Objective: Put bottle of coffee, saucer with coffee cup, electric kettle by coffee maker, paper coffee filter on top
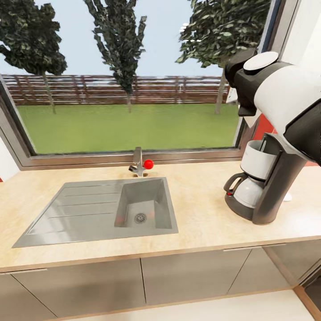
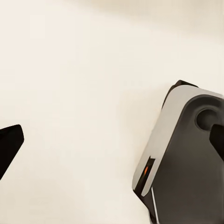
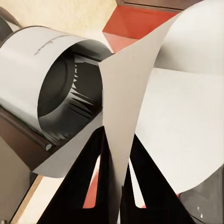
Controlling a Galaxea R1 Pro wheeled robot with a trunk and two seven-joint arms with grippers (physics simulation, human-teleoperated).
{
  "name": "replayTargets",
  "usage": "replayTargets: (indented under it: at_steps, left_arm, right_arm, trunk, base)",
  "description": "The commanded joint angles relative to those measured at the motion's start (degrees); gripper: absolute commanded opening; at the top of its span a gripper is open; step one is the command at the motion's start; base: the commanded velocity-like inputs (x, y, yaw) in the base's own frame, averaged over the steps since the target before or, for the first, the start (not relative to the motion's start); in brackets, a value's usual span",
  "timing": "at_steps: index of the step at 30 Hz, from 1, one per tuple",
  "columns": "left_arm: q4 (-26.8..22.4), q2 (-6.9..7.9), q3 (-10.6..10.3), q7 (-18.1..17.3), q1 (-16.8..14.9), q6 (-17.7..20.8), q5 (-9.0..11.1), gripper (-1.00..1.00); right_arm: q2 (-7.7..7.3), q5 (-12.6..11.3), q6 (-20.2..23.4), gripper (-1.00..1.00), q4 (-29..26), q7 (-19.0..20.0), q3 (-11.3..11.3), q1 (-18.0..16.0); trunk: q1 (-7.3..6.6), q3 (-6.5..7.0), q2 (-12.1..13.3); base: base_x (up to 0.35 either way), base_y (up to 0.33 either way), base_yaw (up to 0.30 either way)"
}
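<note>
One paper coffee filter (image 3: 140,112) in right claw (image 3: 114,186)

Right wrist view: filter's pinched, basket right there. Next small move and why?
Probably ease the right gripper down toward the coffee maker, then release. Its fingers are shut on the paper coffee filter, which hangs beside the open white filter basket, not yet resting on the machine.

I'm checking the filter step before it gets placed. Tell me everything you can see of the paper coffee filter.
The paper coffee filter is a thin white sheet, curved and folded with a sharp crease, looking like stiff paper. It is pinched at its lower edge between the dark fingers of the right hand, held up beside the open white filter basket of the coffee maker, not yet resting on it. In the head view the right arm largely hides it.
</note>
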Motion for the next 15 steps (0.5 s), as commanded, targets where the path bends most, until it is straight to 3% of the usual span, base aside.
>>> replayTargets:
  at_steps: [1,8,15]
  left_arm:
    - [-0.01,0.00,0.42,-0.57,0.00,-0.05,0.35,1.00]
    - [-0.01,-0.18,0.42,-0.57,0.00,0.12,0.34,1.00]
    - [-0.01,-0.28,0.44,-0.23,0.00,1.06,0.33,1.00]
  right_arm:
    - [0.06,0.42,0.65,-1.00,-0.02,0.09,-0.38,-0.02]
    - [0.13,2.14,0.67,-1.00,-0.02,-0.09,-0.37,0.03]
    - [-0.07,2.85,0.52,-1.00,-0.02,-0.26,-0.40,0.03]
  trunk:
    - [0.02,-0.07,-0.06]
    - [0.02,-0.07,-0.06]
    - [0.02,-0.07,-0.06]
  base:
    - [0.000,0.000,0.000]
    - [0.003,-0.006,0.000]
    - [0.031,-0.121,0.000]
